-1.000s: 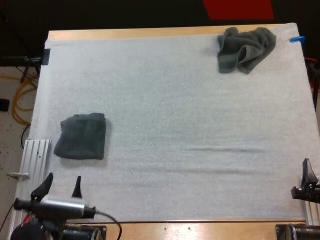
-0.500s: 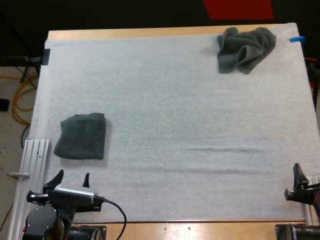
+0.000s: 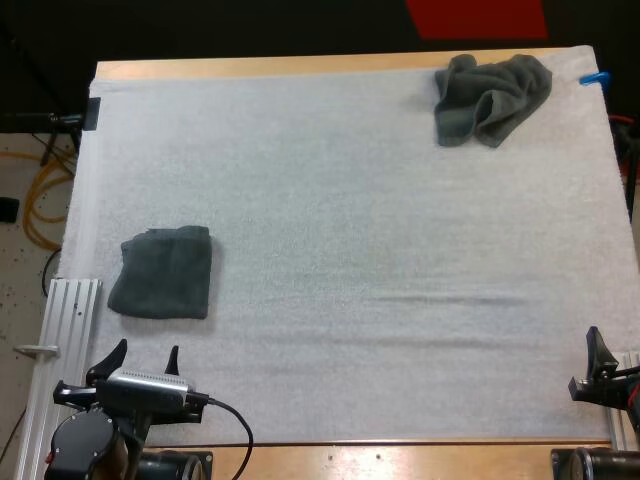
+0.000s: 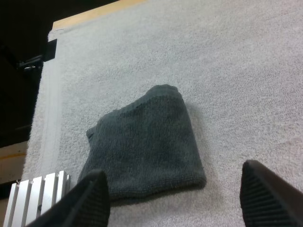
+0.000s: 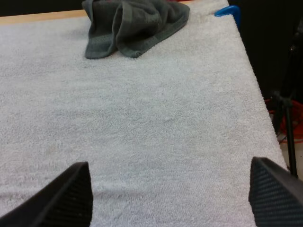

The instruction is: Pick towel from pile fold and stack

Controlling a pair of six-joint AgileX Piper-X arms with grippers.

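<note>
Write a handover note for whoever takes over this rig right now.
Left end effector: open, empty, by the folded towel, near left of the mat.
Right end effector: open, empty, at the mat's near right edge.
Crumpled towel: far right corner of the mat.
Done: one towel folded and laid down.
To do: grab the crumpled towel, fold it, stack it on the folded one.

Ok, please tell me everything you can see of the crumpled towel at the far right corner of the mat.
The crumpled towel is dark grey-green and looks like soft terry cloth. It is bunched into loose, thick folds, and a flatter hemmed band runs along one edge on the near side. It lies in an irregular heap, not spread and not folded, at the far right corner of the white mat. It rests only on the mat, and nothing else touches it.
</note>
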